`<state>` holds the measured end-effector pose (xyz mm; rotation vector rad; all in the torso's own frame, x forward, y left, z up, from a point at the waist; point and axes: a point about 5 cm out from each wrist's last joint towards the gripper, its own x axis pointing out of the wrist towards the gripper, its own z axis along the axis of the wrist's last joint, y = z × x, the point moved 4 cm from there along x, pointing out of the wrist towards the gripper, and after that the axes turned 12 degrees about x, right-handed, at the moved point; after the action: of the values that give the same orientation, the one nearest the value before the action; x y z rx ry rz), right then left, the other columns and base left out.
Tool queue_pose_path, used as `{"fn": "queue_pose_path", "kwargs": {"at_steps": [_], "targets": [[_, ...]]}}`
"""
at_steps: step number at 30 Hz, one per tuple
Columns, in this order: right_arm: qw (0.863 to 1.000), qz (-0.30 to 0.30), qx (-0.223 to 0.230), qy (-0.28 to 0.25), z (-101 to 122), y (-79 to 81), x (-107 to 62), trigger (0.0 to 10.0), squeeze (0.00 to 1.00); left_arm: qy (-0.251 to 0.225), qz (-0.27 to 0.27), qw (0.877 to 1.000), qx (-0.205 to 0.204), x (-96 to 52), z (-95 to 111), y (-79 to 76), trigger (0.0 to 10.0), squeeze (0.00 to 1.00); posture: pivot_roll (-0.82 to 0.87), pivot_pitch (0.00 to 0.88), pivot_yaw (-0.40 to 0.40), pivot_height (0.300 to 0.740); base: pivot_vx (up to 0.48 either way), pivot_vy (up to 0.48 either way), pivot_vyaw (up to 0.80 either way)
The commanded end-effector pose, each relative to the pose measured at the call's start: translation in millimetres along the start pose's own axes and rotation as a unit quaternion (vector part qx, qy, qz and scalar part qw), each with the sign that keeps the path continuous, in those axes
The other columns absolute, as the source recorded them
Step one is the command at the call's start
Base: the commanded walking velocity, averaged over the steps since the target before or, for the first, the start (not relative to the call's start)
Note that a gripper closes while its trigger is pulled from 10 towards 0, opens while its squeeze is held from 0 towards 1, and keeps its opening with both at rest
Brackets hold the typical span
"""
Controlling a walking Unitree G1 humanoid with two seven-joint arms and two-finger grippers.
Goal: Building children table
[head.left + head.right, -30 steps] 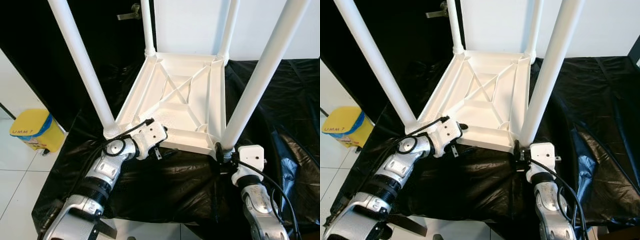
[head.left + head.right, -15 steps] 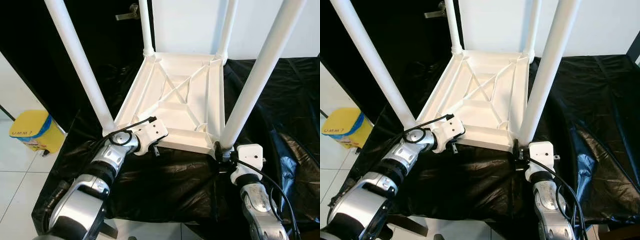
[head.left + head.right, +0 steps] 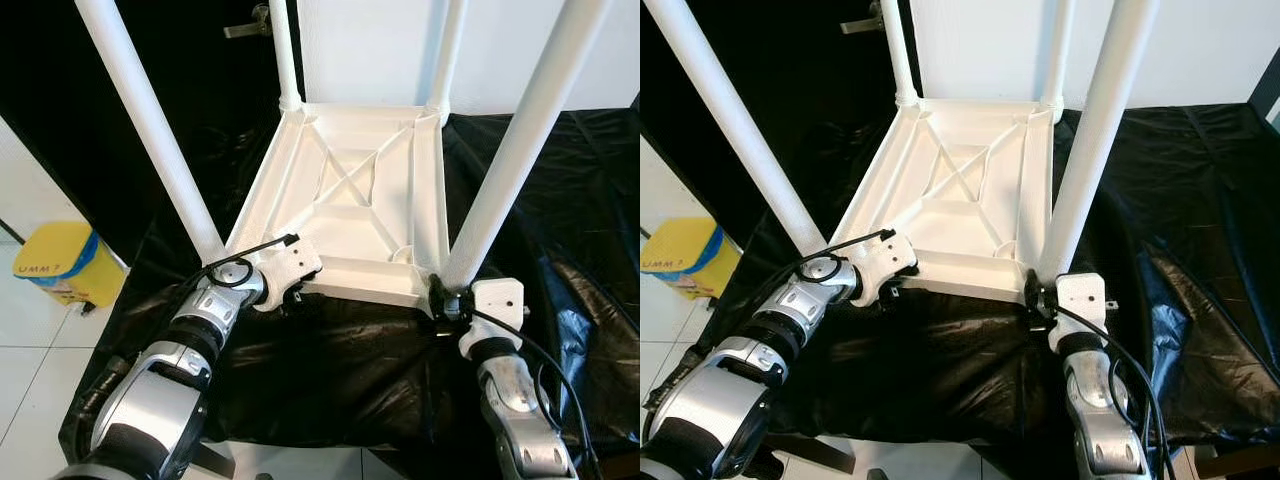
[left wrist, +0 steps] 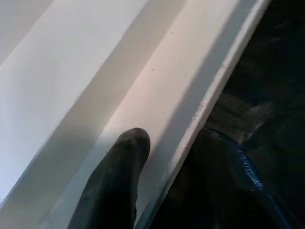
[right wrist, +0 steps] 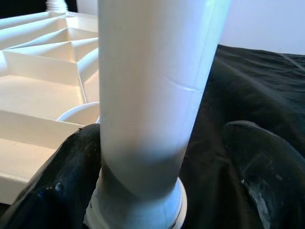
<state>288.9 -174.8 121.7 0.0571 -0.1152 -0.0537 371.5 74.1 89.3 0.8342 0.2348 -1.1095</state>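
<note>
- The right gripper [image 5: 162, 191] has its fingers spread on either side of the base of the near right leg [image 3: 520, 150]; one finger [image 5: 62, 181] touches the leg at its 9 o'clock side, while the other stands apart at 3 o'clock, so the jaws are released, not clenched.
- The left gripper [image 4: 167, 186] straddles the near edge of the tabletop [image 3: 360, 200]: one finger [image 4: 114, 186] lies on the white rim and the other sits below the edge against the black sheet [image 3: 350, 370]. Whether it pinches the rim, I cannot tell.
- In the head views the left gripper is at the tabletop's 7 o'clock corner and the right one at its 5 o'clock corner.
- The table lies upside down on the sheet, its ribbed underside facing up and four white legs rising from its corners.
- A yellow bin [image 3: 60, 265] stands on the tiled floor at 9 o'clock, well apart from the table.
</note>
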Motion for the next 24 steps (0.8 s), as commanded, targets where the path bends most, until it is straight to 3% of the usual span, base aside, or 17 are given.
{"fn": "queue_pose_path", "kwargs": {"at_steps": [1, 2, 4, 13, 17, 21, 24], "targets": [[1.000, -0.002, 0.004, 0.011, -5, 0.0, 1.7, 10.0, 0.00, 0.011, 0.001, 1.000, -0.029, -4.1, -16, -7.9, 0.0, 0.00, -0.18, 0.061, 0.066, 0.740, 0.000, 0.000, 0.00], [1.000, -0.002, 0.004, 0.011, -5, 0.0, 1.7, 10.0, 0.00, 0.011, 0.001, 1.000, -0.029, -4.1, -16, -7.9, 0.0, 0.00, -0.18, 0.061, 0.066, 0.740, 0.000, 0.000, 0.00], [1.000, 0.017, 0.006, 0.013, -5, 4.9, 6.5, 10.0, 0.00, 0.003, -0.036, 0.999, -0.024, -6.0, -21, -26.0, 0.0, 0.00, -0.18, 0.060, 0.071, 0.740, 0.000, 0.000, 0.00], [0.998, 0.050, 0.010, 0.022, -9, 15.0, 16.8, 10.0, 0.00, -0.037, -0.080, 0.995, -0.038, -20.2, -17, -59.4, 0.0, 0.00, -0.16, 0.058, 0.068, 0.740, 0.000, 0.000, 0.00], [0.998, 0.056, 0.010, 0.024, -11, 17.1, 18.8, 10.0, 0.00, -0.046, -0.081, 0.994, -0.050, -25.4, -16, -67.1, 0.0, 0.00, -0.15, 0.056, 0.058, 0.740, 0.000, 0.000, 0.00], [0.996, 0.083, 0.014, 0.032, -14, 27.4, 20.7, 10.0, 0.00, -0.046, -0.076, 0.994, -0.065, -44.6, -17, -79.0, 0.0, 0.00, -0.13, 0.054, 0.046, 0.740, 0.000, 0.000, 0.00], [0.995, 0.089, 0.014, 0.035, -16, 29.6, 20.9, 10.0, 0.00, -0.043, -0.072, 0.994, -0.068, -48.8, -18, -81.0, 0.0, 0.00, -0.13, 0.055, 0.043, 0.740, 0.000, 0.000, 0.00]]}}
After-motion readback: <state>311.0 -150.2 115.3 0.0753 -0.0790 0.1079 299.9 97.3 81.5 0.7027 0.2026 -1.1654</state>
